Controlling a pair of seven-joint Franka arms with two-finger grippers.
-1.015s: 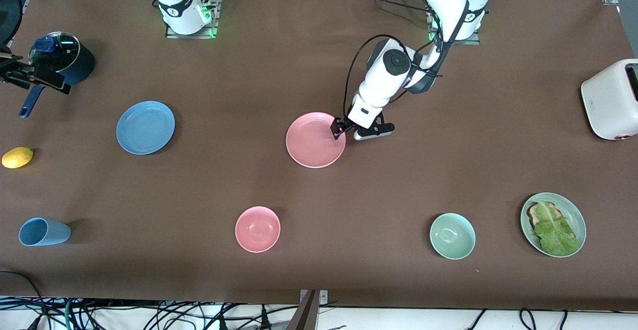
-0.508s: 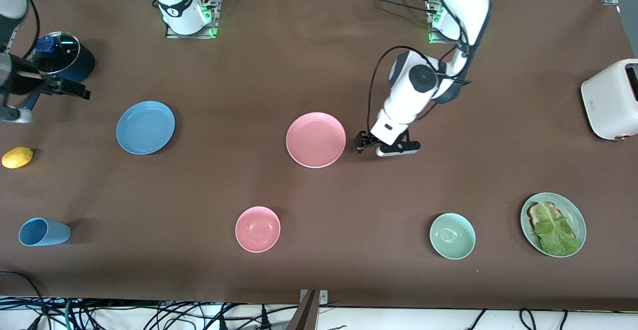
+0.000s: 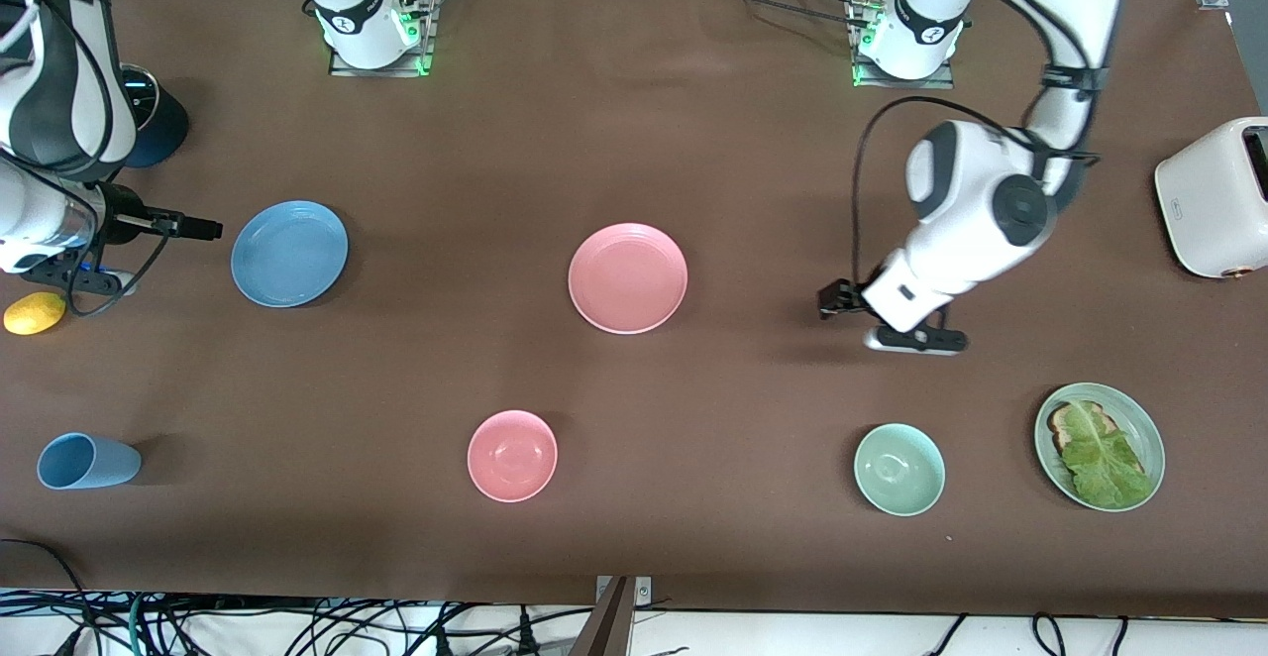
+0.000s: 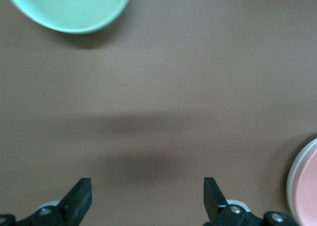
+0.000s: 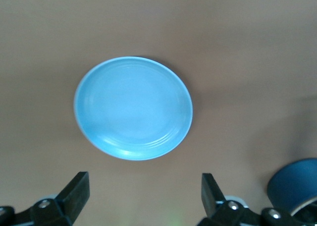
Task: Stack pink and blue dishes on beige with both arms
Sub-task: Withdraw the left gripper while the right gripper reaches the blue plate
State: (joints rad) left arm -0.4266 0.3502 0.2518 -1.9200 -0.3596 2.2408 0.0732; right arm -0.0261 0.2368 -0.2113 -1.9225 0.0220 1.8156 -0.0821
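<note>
The pink plate point(image 3: 627, 277) lies flat mid-table. In the left wrist view a pale rim point(image 4: 290, 185) shows under the pink plate's edge point(image 4: 308, 186); otherwise the beige plate is hidden. The blue plate point(image 3: 289, 253) lies toward the right arm's end and is in the middle of the right wrist view point(image 5: 132, 108). My left gripper point(image 3: 830, 299) point(image 4: 147, 186) is open and empty over bare table, well apart from the pink plate. My right gripper point(image 3: 203, 229) point(image 5: 144, 184) is open and empty, well above the table beside the blue plate's rim and short of touching it.
A pink bowl point(image 3: 511, 455), a green bowl point(image 3: 898, 469) point(image 4: 69, 5) and a green plate with toast and lettuce point(image 3: 1100, 446) sit nearer the camera. A blue cup point(image 3: 87, 461), a lemon point(image 3: 35, 312) and a dark pot point(image 3: 158, 126) point(image 5: 294, 184) are at the right arm's end, a toaster point(image 3: 1214, 195) at the left arm's.
My left gripper left the pink plate's rim and drew back toward the left arm's end. The right arm swung in from the table's end to the blue plate's side.
</note>
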